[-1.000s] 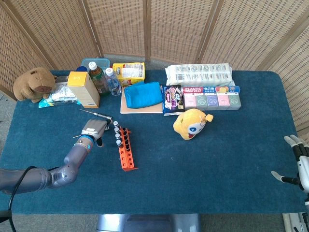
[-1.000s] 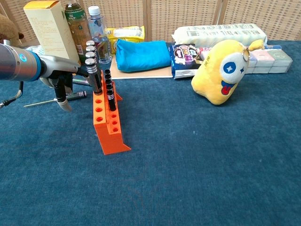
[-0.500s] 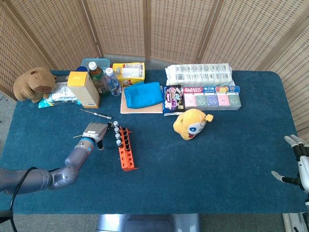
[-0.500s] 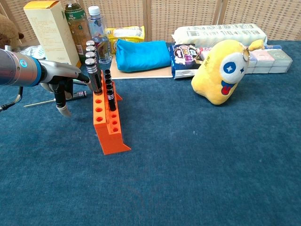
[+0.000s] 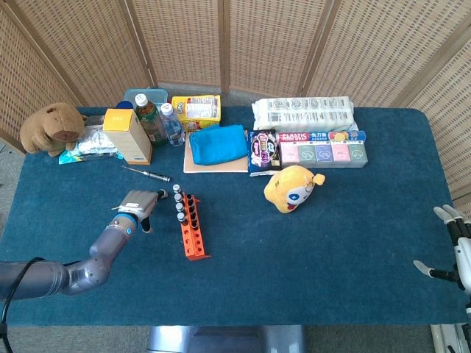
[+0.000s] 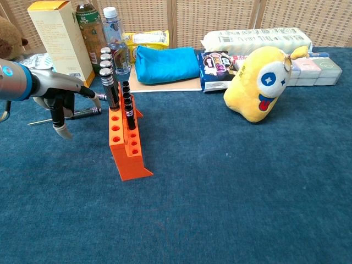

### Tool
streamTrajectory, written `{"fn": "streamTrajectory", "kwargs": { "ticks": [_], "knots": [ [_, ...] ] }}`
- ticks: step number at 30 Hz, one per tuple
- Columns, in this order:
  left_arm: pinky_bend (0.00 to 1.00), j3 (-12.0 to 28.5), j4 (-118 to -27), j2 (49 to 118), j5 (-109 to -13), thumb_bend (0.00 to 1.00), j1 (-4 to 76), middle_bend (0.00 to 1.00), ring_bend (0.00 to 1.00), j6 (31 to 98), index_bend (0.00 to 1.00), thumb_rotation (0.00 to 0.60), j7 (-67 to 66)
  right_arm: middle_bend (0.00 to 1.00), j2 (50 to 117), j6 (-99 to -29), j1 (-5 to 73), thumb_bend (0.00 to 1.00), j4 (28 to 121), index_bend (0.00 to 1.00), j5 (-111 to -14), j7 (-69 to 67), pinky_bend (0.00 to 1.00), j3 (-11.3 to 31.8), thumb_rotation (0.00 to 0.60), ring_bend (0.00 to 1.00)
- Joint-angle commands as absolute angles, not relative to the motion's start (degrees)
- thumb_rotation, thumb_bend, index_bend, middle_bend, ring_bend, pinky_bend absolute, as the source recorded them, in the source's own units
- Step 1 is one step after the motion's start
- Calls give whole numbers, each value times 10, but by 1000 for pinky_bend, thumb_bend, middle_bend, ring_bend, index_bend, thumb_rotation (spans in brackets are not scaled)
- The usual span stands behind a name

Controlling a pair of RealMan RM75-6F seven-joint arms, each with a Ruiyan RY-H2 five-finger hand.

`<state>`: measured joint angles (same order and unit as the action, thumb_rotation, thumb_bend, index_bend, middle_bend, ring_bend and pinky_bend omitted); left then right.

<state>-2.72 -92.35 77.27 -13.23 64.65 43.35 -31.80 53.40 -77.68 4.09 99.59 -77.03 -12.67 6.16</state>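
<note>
Currently, head view: left hand (image 5: pixel 137 205) empty, fingers spread, at 9 o'clock of the orange rack (image 5: pixel 191 227); keep clear of the capped tubes (image 5: pixel 177 198). Right hand (image 5: pixel 456 250) open, idle. Chest view: left hand (image 6: pixel 58 99) has pulled back from the rack (image 6: pixel 125 144) since earlier; screwdriver (image 6: pixel 77 114) lies behind it.

On the tabletop (image 5: pixel 353 220), the tube rack (image 5: pixel 193 226) stands left of centre, with the left hand (image 5: pixel 137 204) just beside it on its left and a screwdriver (image 5: pixel 146 173) behind that hand. A plush toy (image 5: pixel 291 188) sits right of the rack. Along the back edge lie a carton (image 5: pixel 127 136), two bottles (image 5: pixel 160 121), a folded cloth (image 5: pixel 218 144) and a tissue pack (image 5: pixel 303 113). The right hand (image 5: pixel 456 250) is at the far right edge
</note>
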Motion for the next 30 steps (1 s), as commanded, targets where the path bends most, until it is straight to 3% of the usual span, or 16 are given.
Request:
{"fn": "streamTrajectory", "kwargs": {
  "ticks": [1, 8, 18, 30],
  "knots": [
    [1000, -24, -931, 763, -155, 186, 638, 1000, 1000, 442, 133, 600, -305, 51, 534, -776, 41, 0, 996, 93, -771, -127, 0, 61, 600, 6],
    [1000, -12, -899, 783, -202, 186, 622, 1000, 1000, 454, 133, 600, -286, 51, 534, -774, 42, 0, 997, 92, -772, -127, 0, 60, 600, 6],
    [1000, -9, -843, 832, -156, 185, 643, 1000, 1000, 428, 132, 600, -305, 51, 532, -776, 41, 0, 995, 92, -768, -130, 0, 62, 600, 6],
    [1000, -24, -866, 821, -116, 186, 653, 1000, 1000, 431, 133, 600, -327, 51, 531, -778, 40, 0, 996, 93, -770, -133, 0, 62, 600, 6]
  ]
}}
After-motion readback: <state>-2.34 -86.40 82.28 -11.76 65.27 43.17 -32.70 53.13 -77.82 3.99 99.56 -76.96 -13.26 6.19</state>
